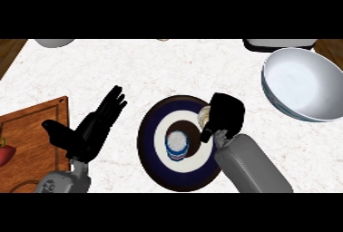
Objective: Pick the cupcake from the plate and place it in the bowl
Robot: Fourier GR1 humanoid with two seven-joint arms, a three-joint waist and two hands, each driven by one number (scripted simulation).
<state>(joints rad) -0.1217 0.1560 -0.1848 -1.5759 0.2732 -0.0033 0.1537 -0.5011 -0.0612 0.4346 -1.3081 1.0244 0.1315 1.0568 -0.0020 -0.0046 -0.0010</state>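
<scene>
I am looking down at a white counter (134, 63). In the middle, a dark blue plate (150, 149) is sitting with a white ring and a brown center. A blue and white can is sitting on that brown center.

My right hand (226, 118) is hanging over the far right part of the plate. Its fingers are curling around something pale (205, 114), but I cannot tell what that thing is. The hand is just beside the can and I cannot tell if they are touching.

A big white bowl (305, 84) is sitting to the far right, apart from the plate. I am seeing nothing inside it.

My left hand (90, 129) is resting to the left of the plate, with its fingers straight and spread, holding nothing. Part of it is lying over the edge of a wooden board (30, 140) on the left. Something red (5, 152) is sitting at the left edge of that board.
</scene>
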